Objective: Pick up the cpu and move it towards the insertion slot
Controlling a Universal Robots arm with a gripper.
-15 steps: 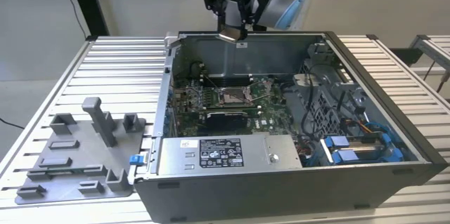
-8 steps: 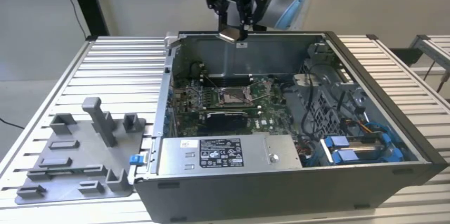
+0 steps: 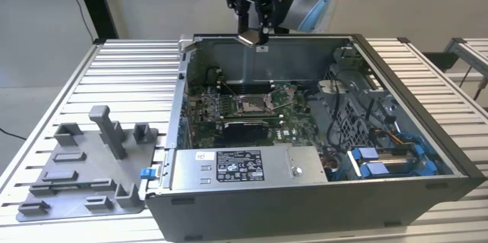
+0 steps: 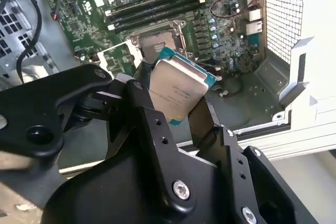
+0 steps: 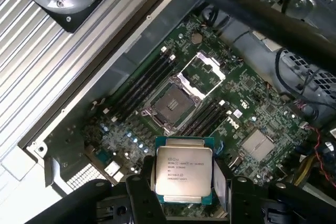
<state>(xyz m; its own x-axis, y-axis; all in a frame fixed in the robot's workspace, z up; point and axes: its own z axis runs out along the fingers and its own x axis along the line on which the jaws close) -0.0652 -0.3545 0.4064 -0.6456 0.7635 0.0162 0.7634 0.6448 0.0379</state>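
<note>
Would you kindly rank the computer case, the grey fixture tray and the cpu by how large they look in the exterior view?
1. Computer case, by far the largest.
2. Grey fixture tray on the exterior view's left.
3. cpu, held in the tool above the case's rear wall; its height above the table may skew its look slightly, not its rank.

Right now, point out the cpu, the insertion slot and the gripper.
cpu (image 5: 184,174), first wrist view, middle of its silvery lid.
insertion slot (image 5: 170,106), first wrist view, tan-grey centre.
gripper (image 3: 252,38), exterior view, between its fingertips.

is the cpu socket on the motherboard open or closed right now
Open. In the first wrist view the insertion slot has its metal frame flipped up beside it, centre bare; the gripper holds the cpu above the board.
</note>
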